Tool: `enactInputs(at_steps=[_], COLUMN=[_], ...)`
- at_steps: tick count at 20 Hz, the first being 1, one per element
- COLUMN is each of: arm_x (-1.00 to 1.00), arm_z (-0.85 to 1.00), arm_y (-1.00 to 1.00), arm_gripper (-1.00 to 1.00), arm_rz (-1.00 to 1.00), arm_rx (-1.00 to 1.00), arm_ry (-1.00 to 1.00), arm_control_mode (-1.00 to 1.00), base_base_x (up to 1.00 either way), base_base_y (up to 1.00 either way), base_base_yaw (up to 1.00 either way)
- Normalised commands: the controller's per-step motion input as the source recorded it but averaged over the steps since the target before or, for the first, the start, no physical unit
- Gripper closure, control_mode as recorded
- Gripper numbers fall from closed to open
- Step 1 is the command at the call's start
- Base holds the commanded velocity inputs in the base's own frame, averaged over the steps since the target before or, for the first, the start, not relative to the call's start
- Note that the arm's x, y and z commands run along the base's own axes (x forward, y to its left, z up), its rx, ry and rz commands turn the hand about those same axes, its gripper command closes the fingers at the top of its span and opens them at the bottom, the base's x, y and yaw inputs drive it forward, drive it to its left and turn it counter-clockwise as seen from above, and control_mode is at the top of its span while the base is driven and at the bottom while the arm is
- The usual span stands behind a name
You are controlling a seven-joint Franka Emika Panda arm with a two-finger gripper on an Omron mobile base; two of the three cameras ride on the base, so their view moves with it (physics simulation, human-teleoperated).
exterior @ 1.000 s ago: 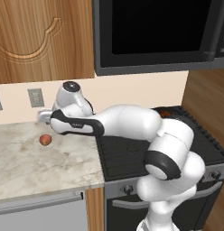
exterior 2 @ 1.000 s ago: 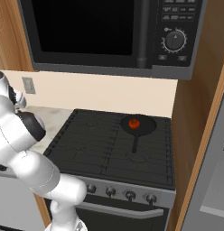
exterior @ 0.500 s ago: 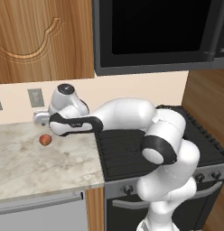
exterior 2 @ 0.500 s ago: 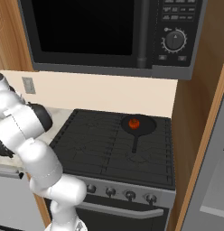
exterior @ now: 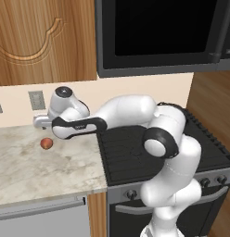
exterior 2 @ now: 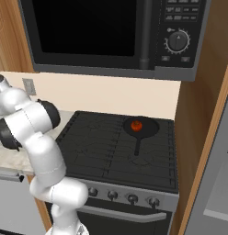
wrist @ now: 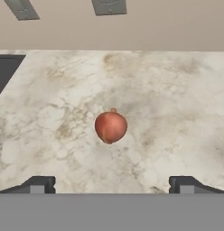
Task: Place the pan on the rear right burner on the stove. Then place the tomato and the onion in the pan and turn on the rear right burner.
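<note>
Lying on the marble counter [wrist: 186,103], the onion [wrist: 110,127] sits centred ahead of the wide-open jaws, untouched.

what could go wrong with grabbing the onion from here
1. The onion is a smooth ball lying loose on the marble counter; if the open gripper comes down off-centre, a finger could nudge it and it may roll away.
2. The pan on the stove already holds the tomato, so a careless drop of the onion might knock the tomato or bounce off the low rim.
</note>
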Motion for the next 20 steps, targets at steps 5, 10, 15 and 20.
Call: enactInputs(at_steps=[5,10,15,20], arm_x=[0.08,0.13,0.22,0.30], arm_z=[-0.15,-0.17,-0.15,-0.23], arm_y=[0.00,0.11,0.11,0.11], arm_gripper=[-1.00,-1.00,-1.00,-1.00], arm_rz=[0.00,0.00,0.00,0.00], arm_rx=[-0.01,0.00,0.00,0.00], arm_ry=[0.00,0.00,0.00,0.02], arm_control_mode=[-1.00,-1.00,-1.00,-1.00], base_base_x=[0.00,0.00,0.00,0.00], base_base_y=[0.00,0.00,0.00,0.00], base_base_yaw=[0.00,0.00,0.00,0.00])
